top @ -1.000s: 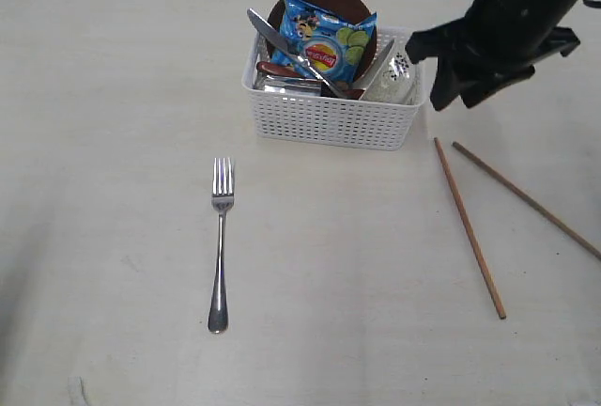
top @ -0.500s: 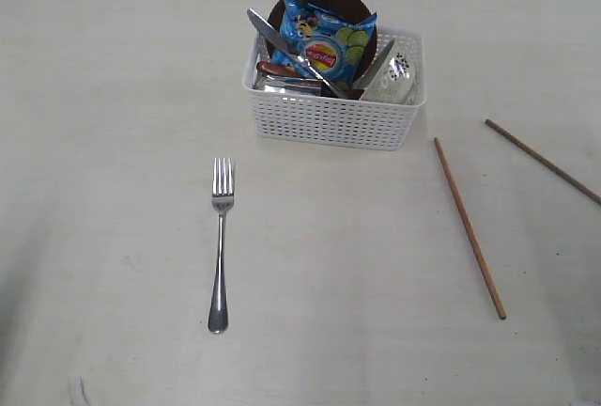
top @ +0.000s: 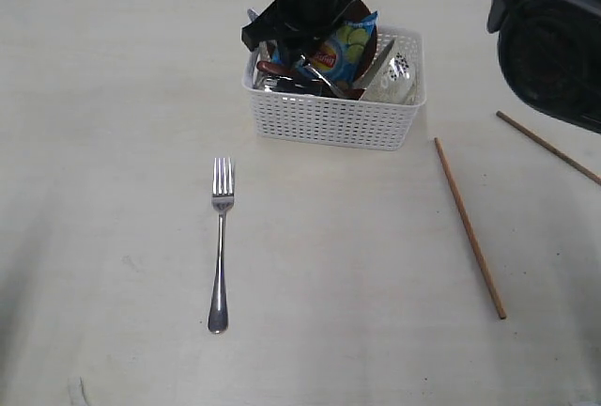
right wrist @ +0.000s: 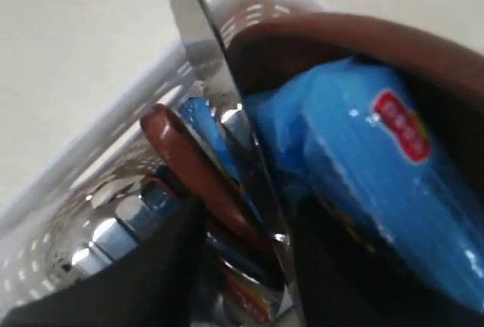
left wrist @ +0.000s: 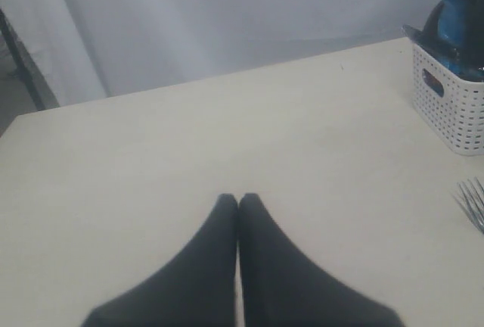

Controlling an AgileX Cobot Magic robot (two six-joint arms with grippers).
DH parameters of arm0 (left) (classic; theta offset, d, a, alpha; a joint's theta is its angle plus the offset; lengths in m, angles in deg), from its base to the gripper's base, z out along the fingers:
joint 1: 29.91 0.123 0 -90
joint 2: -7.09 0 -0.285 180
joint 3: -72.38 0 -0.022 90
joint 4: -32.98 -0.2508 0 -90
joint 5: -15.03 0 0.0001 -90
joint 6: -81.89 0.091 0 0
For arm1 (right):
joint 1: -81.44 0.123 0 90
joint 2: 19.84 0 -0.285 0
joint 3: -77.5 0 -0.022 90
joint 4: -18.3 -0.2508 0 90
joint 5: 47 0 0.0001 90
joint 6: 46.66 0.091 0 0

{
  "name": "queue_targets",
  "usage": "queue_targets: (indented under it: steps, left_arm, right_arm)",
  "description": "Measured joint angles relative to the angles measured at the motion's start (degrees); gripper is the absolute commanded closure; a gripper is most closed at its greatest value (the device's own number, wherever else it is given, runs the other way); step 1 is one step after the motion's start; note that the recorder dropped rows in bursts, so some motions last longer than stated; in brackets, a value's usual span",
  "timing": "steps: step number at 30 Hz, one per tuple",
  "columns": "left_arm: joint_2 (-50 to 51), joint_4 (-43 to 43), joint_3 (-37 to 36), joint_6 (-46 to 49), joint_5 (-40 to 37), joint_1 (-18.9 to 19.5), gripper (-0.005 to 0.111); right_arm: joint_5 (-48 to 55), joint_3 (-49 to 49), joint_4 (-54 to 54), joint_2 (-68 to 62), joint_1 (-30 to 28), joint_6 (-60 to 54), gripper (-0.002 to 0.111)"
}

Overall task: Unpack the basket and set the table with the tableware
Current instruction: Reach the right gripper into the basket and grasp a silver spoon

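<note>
Tableware sits partly unpacked on the table (top: 113, 96): the left gripper (left wrist: 239, 202) is pressed together over bare tabletop, a fork (top: 220, 237) lies left of centre, then the basket (top: 329, 124) at the back — the right gripper (top: 293, 49) down inside it, jaws spread astride the knife (right wrist: 219, 115) beside the chips bag (top: 343, 49) — and two chopsticks (top: 470, 227), apart, at right.

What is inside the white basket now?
The basket holds a blue chips bag, steel knife, brown spoon, brown plate and shiny cup. These cover its bottom; anything lower cannot be seen.
</note>
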Motion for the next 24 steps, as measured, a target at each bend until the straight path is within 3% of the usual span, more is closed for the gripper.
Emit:
queue_targets:
  steps: [4,7,11,14,24]
  left_arm:
    - [0.00,0.00,0.00,0.00,0.00,0.00,0.107]
    - [0.00,0.00,0.00,0.00,0.00,0.00,0.107]
    - [0.00,0.00,0.00,0.00,0.00,0.00,0.107]
    - [0.00,0.00,0.00,0.00,0.00,0.00,0.107]
    - [0.00,0.00,0.00,0.00,0.00,0.00,0.107]
  right_arm:
    - [-0.82,0.07,-0.13,-0.39,0.22,-1.09,0.061]
    - [-1.05,0.12,-0.89,-0.89,0.31,-1.57,0.064]
    - [-1.17,0.37,-0.89,-1.44,0.31,-1.98,0.085]
    - [-1.17,0.37,-0.34,-2.01,0.31,-1.98,0.109]
    - [-1.39,0.48,0.64,-0.87,0.34,-2.86,0.109]
